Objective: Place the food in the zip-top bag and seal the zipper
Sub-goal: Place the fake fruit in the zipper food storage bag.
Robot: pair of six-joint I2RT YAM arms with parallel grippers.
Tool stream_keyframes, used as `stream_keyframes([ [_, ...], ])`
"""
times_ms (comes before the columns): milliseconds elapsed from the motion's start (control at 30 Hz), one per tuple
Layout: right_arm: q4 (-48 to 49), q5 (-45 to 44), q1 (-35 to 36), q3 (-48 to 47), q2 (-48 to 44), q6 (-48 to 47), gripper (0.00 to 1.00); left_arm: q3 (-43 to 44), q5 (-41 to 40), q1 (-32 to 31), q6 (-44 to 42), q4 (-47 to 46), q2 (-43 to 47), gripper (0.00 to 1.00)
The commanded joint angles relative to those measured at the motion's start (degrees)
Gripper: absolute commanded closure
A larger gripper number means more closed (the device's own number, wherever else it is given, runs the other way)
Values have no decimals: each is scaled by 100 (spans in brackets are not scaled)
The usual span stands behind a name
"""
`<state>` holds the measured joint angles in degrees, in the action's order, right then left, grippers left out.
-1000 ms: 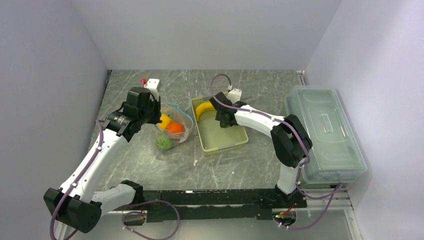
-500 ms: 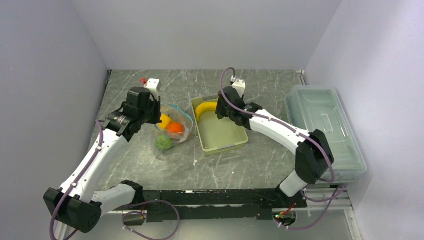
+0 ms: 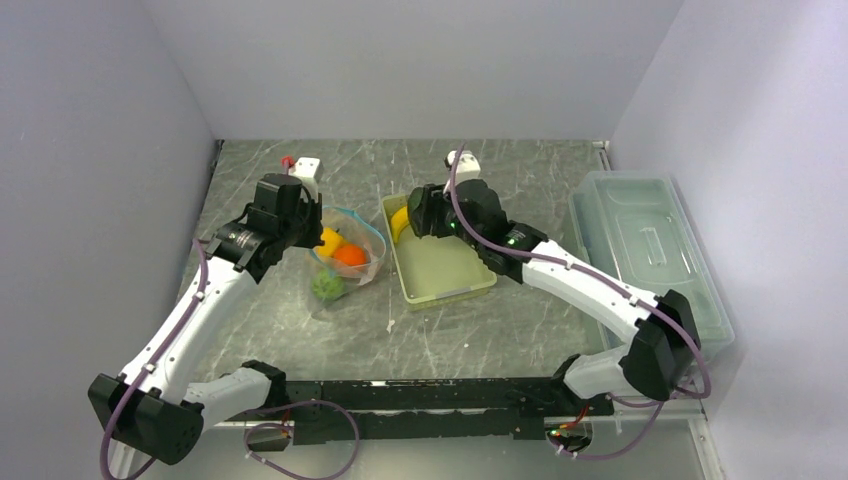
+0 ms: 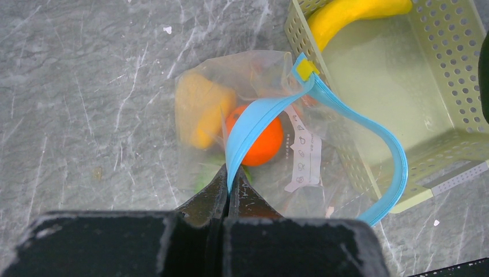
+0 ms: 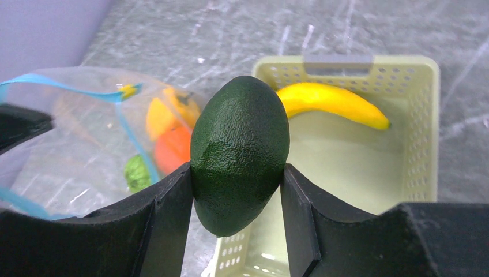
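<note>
The clear zip-top bag point(image 3: 345, 258) lies left of the basket, its mouth held open. Inside it are an orange-red round one point(image 4: 265, 144), a yellow-orange pepper point(image 4: 199, 109) and a green ball point(image 5: 136, 173). My left gripper point(image 4: 230, 183) is shut on the light-blue zipper point(image 4: 254, 118) at the bag's near lip; it also shows in the top view point(image 3: 300, 215). My right gripper point(image 5: 236, 173) is shut on a dark green avocado point(image 5: 239, 150) and holds it above the basket's left edge, beside the bag's mouth. A yellow banana point(image 5: 328, 101) lies in the basket.
The pale yellow-green perforated basket point(image 3: 450, 278) stands right of the bag, touching its open lip. A large clear lidded box point(image 3: 650, 260) sits at the right edge of the table. Grey walls close in the left, back and right.
My right arm has lifted out of the basket and swung left toward the bag with the avocado in its jaws. My left gripper and the bag have not moved.
</note>
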<state>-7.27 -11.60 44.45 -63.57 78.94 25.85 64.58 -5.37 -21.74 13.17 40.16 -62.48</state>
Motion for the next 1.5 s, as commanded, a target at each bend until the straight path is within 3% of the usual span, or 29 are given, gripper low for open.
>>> stream_keyframes([
  [0,689,498,202,-66,-277,-566,100,-15,85,-23,-77,-79,25,100],
  [200,958,1396,430,-343,-99,-726,100,2,102,-23,-71,-70,8,100],
  [600,1239,1480,943,-834,547,-726,100,-5,124,-31,-66,-61,29,100],
  [1467,1062,1731,1138,-1634,2071,-877,100,7,121,-85,-78,-44,34,100],
])
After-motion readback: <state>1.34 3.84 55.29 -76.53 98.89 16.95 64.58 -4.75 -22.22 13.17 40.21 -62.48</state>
